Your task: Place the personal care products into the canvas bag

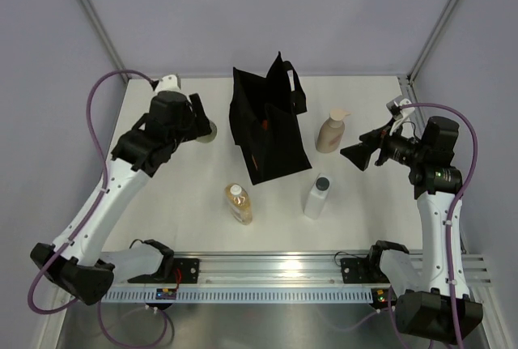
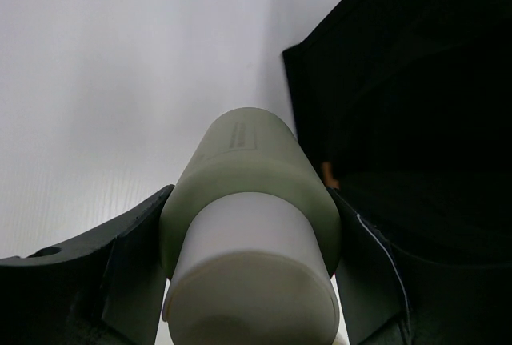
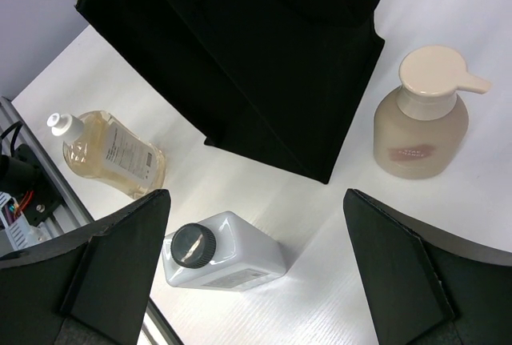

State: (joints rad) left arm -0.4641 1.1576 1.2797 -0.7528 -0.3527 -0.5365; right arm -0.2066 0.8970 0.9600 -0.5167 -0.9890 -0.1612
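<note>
No text can be read. Fine print is seen on the amber bottle's (image 3: 112,153) white label and on the white bottle (image 3: 228,253) near it. A reddish mark on the beige pump bottle (image 3: 420,133) at the right and faint lines on the pale olive bottle (image 2: 248,169) are too blurred to be made out.

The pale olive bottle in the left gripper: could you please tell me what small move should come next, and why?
The left gripper is shut on the pale olive cylindrical bottle with a white cap, and the black canvas bag stands beside it. So I would probably lift the bottle and carry it rightward over the bag's open top.
</note>
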